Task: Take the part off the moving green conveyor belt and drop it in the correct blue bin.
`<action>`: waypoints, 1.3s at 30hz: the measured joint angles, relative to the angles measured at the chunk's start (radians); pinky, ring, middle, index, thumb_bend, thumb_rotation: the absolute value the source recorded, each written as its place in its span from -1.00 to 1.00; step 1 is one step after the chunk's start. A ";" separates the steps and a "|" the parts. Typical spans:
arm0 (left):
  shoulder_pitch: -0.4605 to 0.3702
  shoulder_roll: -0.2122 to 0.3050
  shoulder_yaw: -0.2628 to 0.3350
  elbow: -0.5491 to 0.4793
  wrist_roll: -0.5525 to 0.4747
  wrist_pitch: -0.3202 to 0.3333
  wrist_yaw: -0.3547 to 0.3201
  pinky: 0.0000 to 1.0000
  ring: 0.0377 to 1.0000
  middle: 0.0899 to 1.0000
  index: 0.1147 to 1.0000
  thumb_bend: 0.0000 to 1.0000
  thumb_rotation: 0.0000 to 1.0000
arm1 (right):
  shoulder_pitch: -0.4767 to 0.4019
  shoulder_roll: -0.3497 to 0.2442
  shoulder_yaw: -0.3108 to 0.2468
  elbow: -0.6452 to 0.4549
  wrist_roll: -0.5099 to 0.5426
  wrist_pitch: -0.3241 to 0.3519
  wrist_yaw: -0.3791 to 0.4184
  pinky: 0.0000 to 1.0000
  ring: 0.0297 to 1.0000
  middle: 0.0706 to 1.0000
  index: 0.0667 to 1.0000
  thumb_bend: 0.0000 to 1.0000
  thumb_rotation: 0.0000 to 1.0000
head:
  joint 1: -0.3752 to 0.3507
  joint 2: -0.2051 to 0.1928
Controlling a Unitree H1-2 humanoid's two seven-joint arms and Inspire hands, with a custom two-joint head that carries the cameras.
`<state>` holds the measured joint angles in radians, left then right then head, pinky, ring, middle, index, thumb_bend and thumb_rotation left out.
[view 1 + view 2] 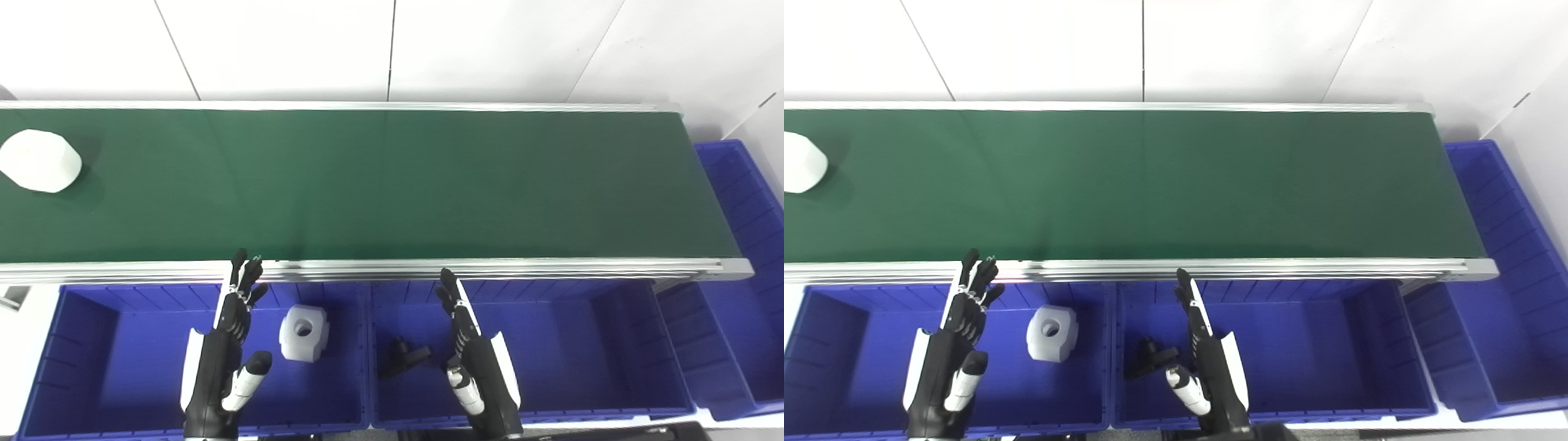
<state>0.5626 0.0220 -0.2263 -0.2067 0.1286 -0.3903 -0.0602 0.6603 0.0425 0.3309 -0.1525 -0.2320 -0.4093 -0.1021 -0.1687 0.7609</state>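
green conveyor belt [392,184] running left to right across the upper middle, framed by silver rails, white wall panels behind. white part [39,161] lying on the belt at its far left, close to the picture's edge, partly cut off in the right eye view, rounded and blocky, well apart from both hands. three blue bins below and beside the belt: left blue bin [73,343] under the near rail, middle blue bin [582,343] beside it and sharing a wall, end bin [744,202] past the belt's right end. inside the left blue bin, a white block with a round hole [304,332], resting on the floor near the dividing wall. inside the middle blue bin, a small black piece [404,356] on the floor at its left side, just beside the right hand. left hand [229,343] raised over the left blue bin, fingers spread and straight, tips reaching up to the near rail, thumb out to the side, holding nothing. right hand [471,355] raised over the middle blue bin, fingers straight and close together, pointing toward the rail, thumb angled low, holding nothing. both hands well short of the part, neither touching anything in the bins.
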 measured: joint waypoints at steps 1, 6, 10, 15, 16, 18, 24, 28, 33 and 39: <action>0.000 0.000 0.000 0.000 0.001 0.001 0.000 0.78 0.89 0.90 1.00 0.69 0.81 | 0.000 0.000 0.000 0.000 -0.001 0.000 0.000 1.00 0.94 0.98 0.97 0.89 1.00 | 0.002 0.000; 0.000 0.000 0.000 0.000 0.011 0.002 0.000 0.80 0.90 0.89 1.00 0.67 0.81 | 0.000 0.000 0.000 0.000 -0.005 0.000 0.000 1.00 0.95 0.98 0.98 0.87 1.00 | 0.000 0.002; 0.001 0.000 0.000 -0.005 0.011 0.010 0.000 0.76 0.88 0.89 1.00 0.63 0.79 | 0.000 0.000 0.000 0.000 -0.008 0.000 0.001 0.98 0.93 0.98 0.98 0.86 1.00 | 0.000 0.000; 0.001 0.000 0.000 -0.004 0.010 0.009 0.000 0.79 0.89 0.88 1.00 0.63 0.79 | 0.001 0.000 0.000 0.000 -0.007 0.000 0.001 0.97 0.92 0.97 0.98 0.85 1.00 | 0.000 0.003; 0.001 0.000 0.000 -0.004 0.010 0.009 0.000 0.80 0.89 0.89 1.00 0.62 0.78 | 0.001 0.000 0.000 0.000 -0.008 0.000 0.001 0.97 0.91 0.97 0.98 0.84 1.00 | 0.000 0.003; 0.001 0.000 0.000 -0.004 0.006 0.009 0.000 0.80 0.89 0.89 1.00 0.63 0.78 | 0.001 0.000 0.000 0.000 -0.008 0.000 0.001 0.97 0.91 0.97 0.98 0.84 1.00 | -0.003 0.002; 0.001 0.001 -0.002 -0.005 -0.012 0.016 -0.005 0.83 0.89 0.89 1.00 0.65 0.76 | 0.002 0.001 0.001 0.000 -0.007 0.000 0.003 0.98 0.93 0.98 0.99 0.82 1.00 | -0.003 0.003; 0.001 0.001 -0.002 -0.005 -0.012 0.016 -0.005 0.82 0.90 0.88 1.00 0.66 0.78 | 0.003 0.001 0.001 0.000 -0.007 0.000 0.005 0.96 0.91 0.97 0.98 0.84 1.00 | -0.005 0.003; 0.002 0.002 -0.002 -0.012 -0.011 0.024 -0.005 0.81 0.89 0.88 1.00 0.66 0.79 | 0.004 0.001 0.001 0.000 -0.008 0.000 0.005 0.97 0.92 0.97 0.98 0.84 1.00 | -0.009 0.008; 0.002 0.003 -0.002 -0.012 0.006 0.024 -0.005 0.80 0.89 0.89 1.00 0.65 0.81 | 0.005 0.002 0.001 -0.001 -0.010 0.000 0.005 0.98 0.93 0.97 0.98 0.83 1.00 | -0.003 0.008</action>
<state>0.5643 0.0251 -0.2283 -0.2189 0.1342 -0.3663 -0.0654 0.6657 0.0447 0.3318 -0.1531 -0.2422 -0.4089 -0.0968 -0.1719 0.7685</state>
